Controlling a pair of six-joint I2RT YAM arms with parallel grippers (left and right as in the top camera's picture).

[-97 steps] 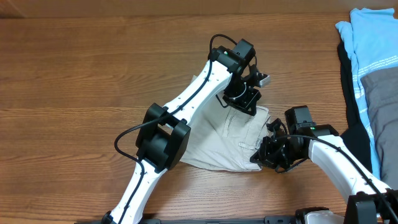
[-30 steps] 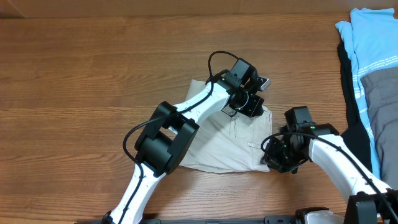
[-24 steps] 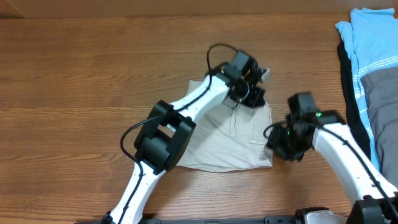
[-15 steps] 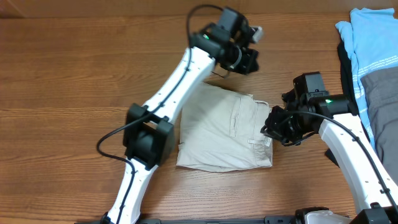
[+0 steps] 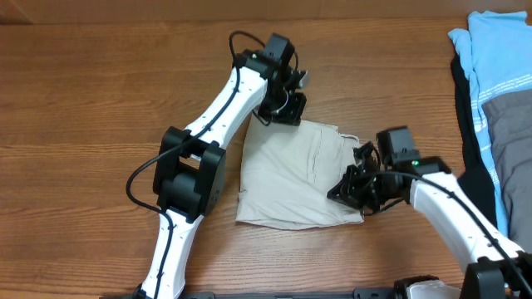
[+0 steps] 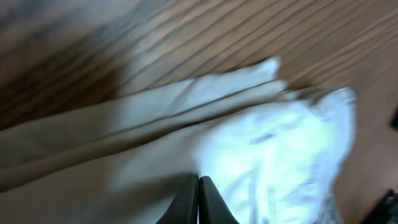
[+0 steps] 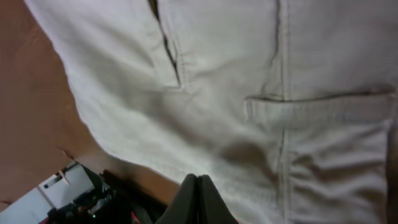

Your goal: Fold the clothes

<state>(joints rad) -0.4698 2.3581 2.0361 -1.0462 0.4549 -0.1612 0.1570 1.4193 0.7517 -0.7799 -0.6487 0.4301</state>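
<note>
1. Overhead view:
   - The shorts (image 5: 287,178) lie near the middle of the table (image 5: 100,100), a little toward 4 o'clock. They are gathered into a rough rectangle with layers doubled over.
   - I judge the fold largely made. The 6 o'clock hem is uneven and the 3 o'clock edge is rumpled, so squaring up, or one more fold, seems to be left.
   - The left gripper (image 5: 283,110) sits at the packet's 11 o'clock corner, its arm reaching up from 7 o'clock.
   - The right gripper (image 5: 347,189) is low at the 3 o'clock edge, its arm bent in from 4 o'clock. From here I cannot tell how either pincer stands.
   - A light blue garment (image 5: 490,58) and a grey garment (image 5: 511,124) lie together at the table's 3 o'clock edge.

2. Left wrist view (blurred):
   - The left gripper (image 6: 198,198) has its tips pressed together, with no cloth visibly between them.
   - The shorts (image 6: 124,143) fill the lower half of the picture. Bare table (image 6: 186,43) shows toward 12 o'clock.

3. Right wrist view:
   - The right gripper (image 7: 198,199) is likewise pressed together, hanging close above the shorts (image 7: 249,62) and pinching nothing that I can see.
   - A pocket opening (image 7: 166,50) lies toward 11 o'clock and stitched seams toward 3 o'clock.
   - Table (image 7: 37,106) shows at 9 o'clock.
</note>
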